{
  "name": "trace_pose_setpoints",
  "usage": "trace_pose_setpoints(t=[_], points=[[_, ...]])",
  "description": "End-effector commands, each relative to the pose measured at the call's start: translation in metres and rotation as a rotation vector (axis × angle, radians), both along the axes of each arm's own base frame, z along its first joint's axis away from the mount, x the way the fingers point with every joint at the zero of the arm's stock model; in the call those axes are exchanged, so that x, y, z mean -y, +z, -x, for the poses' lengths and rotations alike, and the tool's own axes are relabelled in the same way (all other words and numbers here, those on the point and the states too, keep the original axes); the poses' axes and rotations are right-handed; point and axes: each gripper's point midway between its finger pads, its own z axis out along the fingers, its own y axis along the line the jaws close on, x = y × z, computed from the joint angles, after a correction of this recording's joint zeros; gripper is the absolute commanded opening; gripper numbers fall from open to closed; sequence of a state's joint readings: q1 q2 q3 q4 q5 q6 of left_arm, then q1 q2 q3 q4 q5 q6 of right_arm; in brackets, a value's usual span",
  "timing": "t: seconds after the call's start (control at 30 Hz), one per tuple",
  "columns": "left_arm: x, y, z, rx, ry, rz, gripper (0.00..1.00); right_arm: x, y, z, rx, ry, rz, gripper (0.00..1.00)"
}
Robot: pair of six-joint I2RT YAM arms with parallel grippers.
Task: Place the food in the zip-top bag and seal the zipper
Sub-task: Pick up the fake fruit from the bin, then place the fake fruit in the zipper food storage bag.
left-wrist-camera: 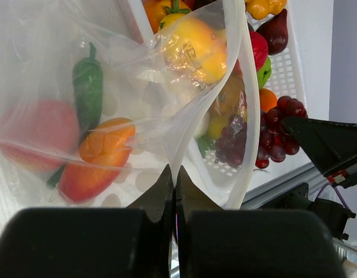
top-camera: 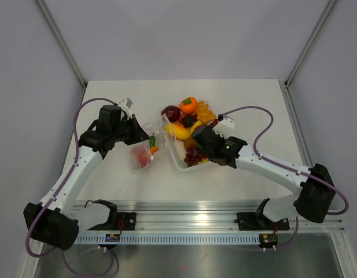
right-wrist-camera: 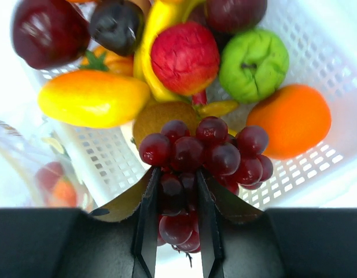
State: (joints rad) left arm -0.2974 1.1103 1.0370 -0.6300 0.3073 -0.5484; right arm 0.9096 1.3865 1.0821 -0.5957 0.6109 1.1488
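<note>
Purple grapes (right-wrist-camera: 207, 150) are clamped between the fingers of the right gripper (right-wrist-camera: 175, 194) at the near end of the white tray (right-wrist-camera: 317, 40), which only the right wrist view makes plain. Past them lie an orange (right-wrist-camera: 288, 119), a green fruit (right-wrist-camera: 253, 55) and a yellow fruit (right-wrist-camera: 91, 98). The left wrist view shows the left gripper (left-wrist-camera: 174, 176) pinched tight on the film of the zip-top bag (left-wrist-camera: 126, 63), which holds a green pepper (left-wrist-camera: 87, 87), an orange piece (left-wrist-camera: 103, 145) and a red piece (left-wrist-camera: 33, 136). From above, the bag lies just left of the tray. I cannot make out the zipper.
</note>
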Motion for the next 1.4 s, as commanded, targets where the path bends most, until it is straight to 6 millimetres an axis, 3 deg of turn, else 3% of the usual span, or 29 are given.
trace_pose_setpoints(t=[0.0,0.27,0.47,0.77,0.87,1.07,1.37], points=[[0.013,0.011,-0.006,0.044,-0.039,0.045,0.0,0.009,0.063,-0.023,0.18,-0.043,-0.009,0.15],[0.02,0.019,-0.014,0.052,-0.048,0.059,0.0,0.009,0.117,-0.035,0.302,-0.016,0.009,0.14],[0.022,0.016,-0.016,0.042,-0.055,0.064,0.0,0.006,0.17,-0.04,0.41,0.007,-0.034,0.14],[0.025,0.018,-0.018,0.039,-0.061,0.073,0.0,-0.031,0.228,-0.048,0.514,0.128,-0.145,0.14],[0.024,0.021,-0.017,0.042,-0.061,0.069,0.0,-0.052,0.232,-0.051,0.514,0.184,-0.176,0.13],[0.024,0.025,-0.017,0.043,-0.063,0.07,0.0,-0.092,0.214,-0.054,0.463,0.288,-0.202,0.13],[0.025,0.033,-0.018,0.056,-0.071,0.074,0.0,-0.13,0.147,-0.042,0.318,0.384,-0.171,0.13]])
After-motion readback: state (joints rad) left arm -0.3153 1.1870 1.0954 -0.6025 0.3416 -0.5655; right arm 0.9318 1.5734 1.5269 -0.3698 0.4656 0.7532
